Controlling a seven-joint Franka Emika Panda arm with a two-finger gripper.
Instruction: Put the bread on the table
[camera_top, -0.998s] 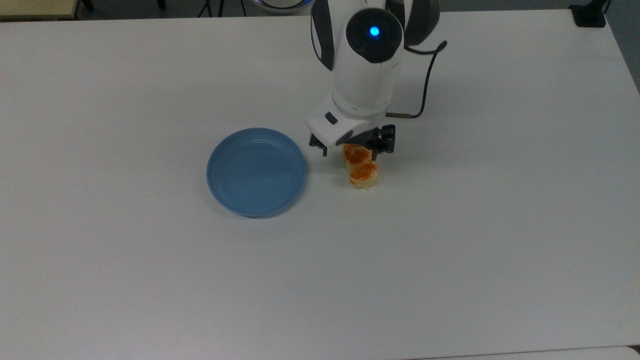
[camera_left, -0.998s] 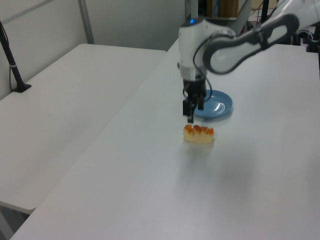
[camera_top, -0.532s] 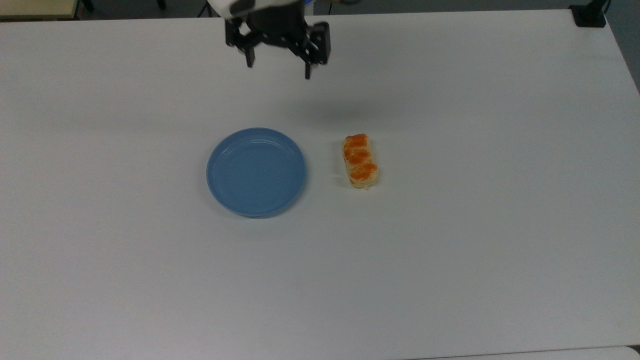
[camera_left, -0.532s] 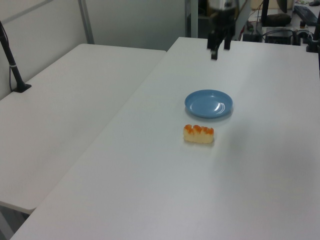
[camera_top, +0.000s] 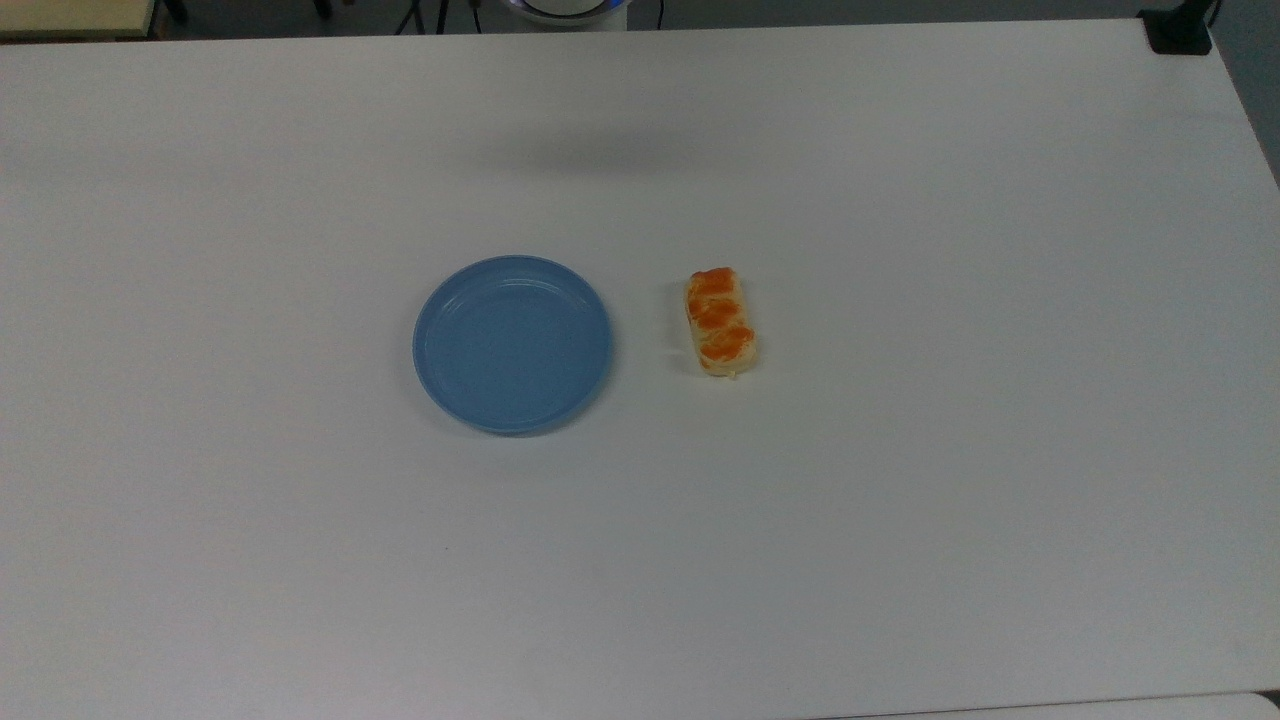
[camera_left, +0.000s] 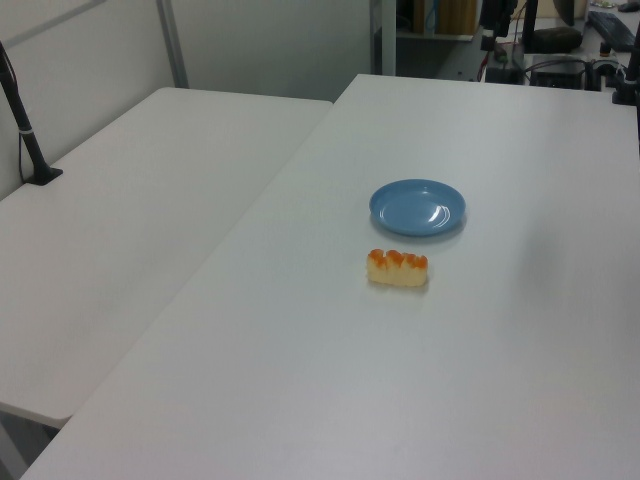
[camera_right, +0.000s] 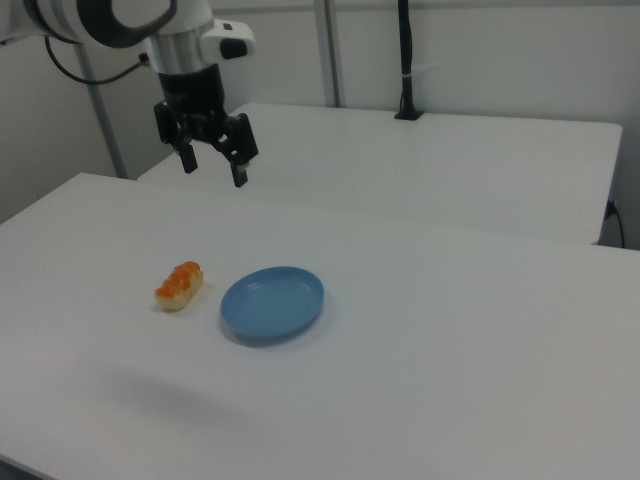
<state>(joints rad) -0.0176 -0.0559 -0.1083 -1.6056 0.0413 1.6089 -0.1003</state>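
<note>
The bread (camera_top: 720, 322), a pale loaf with glossy orange bumps, lies flat on the white table (camera_top: 900, 500), a short gap to the top view's right of the blue plate (camera_top: 513, 343). The left view has the bread (camera_left: 398, 268) just in front of the plate (camera_left: 417, 207). In the right view the bread (camera_right: 179, 284) rests to the left of the plate (camera_right: 272, 302). My gripper (camera_right: 212, 166) hangs high above the table in the right view, well up and back from the bread, open with nothing between its fingers.
A second white table (camera_left: 130, 220) stands beside this one on the left view's left, with a black pole (camera_left: 22, 120) clamped at its edge. A black clamp (camera_top: 1178, 30) sits at the top view's far right corner. Wide bare tabletop surrounds plate and bread.
My gripper rose from just above the bread and pulled away, leaving the top view. The bread stayed where it lay on the table; the plate did not move.
</note>
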